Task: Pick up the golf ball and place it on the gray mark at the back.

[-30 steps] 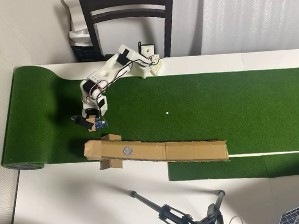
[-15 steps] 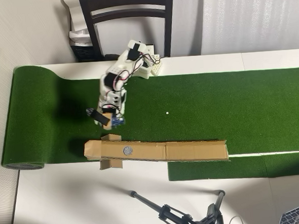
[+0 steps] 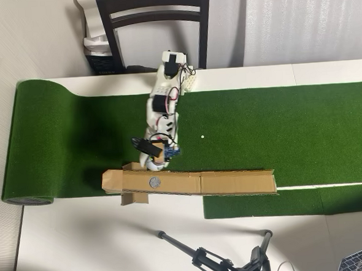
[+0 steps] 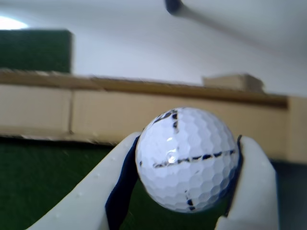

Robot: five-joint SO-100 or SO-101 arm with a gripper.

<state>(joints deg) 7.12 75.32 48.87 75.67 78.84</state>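
Golf ball point(image 4: 187, 159): white, dimpled, dark line markings; lower centre of wrist view, clamped between both fingers
Gripper point(image 4: 188, 191): closed on the ball; in overhead view just above the cardboard trough point(image 3: 233, 182)
Gray mark point(image 3: 154, 182): on trough floor, left of centre
Turf point(image 3: 291, 129): green mat over the desk point(image 3: 83, 240)

The white arm point(image 3: 162, 103) reaches from the back edge of the green turf point(image 3: 291, 129) toward the cardboard trough point(image 3: 233, 182). The hand point(image 3: 155, 161) sits at the trough's near wall. The gray mark point(image 3: 154, 182) lies on the trough floor just beyond the hand. A tiny white dot point(image 3: 202, 136) lies on the turf to the hand's right in this view.
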